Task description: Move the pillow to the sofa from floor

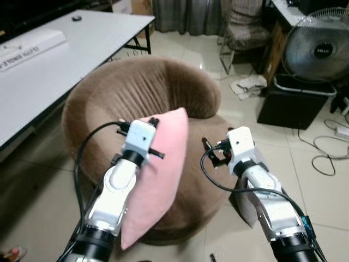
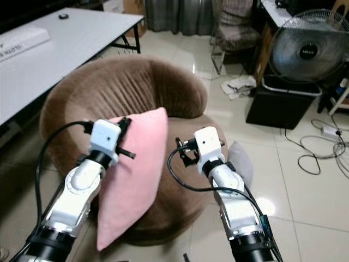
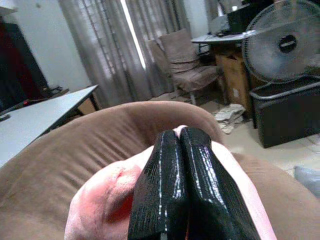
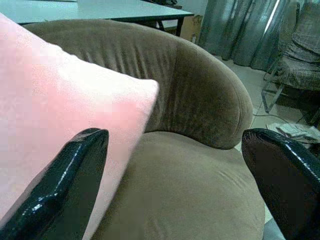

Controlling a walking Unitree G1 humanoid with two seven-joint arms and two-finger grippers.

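1. A round brown sofa (image 1: 142, 93) stands on a glossy tiled floor (image 1: 327, 191), with a white table (image 1: 60, 60) at 10 o'clock and curtains (image 3: 115, 45) behind
2. A fan (image 1: 319, 52) on a black box (image 1: 294, 103) sits at 2 o'clock, crumpled paper (image 1: 248, 86) beside it and a chair (image 1: 245, 30) at 1 o'clock
3. The left gripper (image 3: 182, 145), fingers pressed together, pinches the pink pillow (image 1: 158, 180) upright over the sofa's front edge
4. The right gripper (image 4: 175, 170) hangs spread over the seat, just beside the pillow

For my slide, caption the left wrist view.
Left gripper shut on the pink pillow above the brown sofa.
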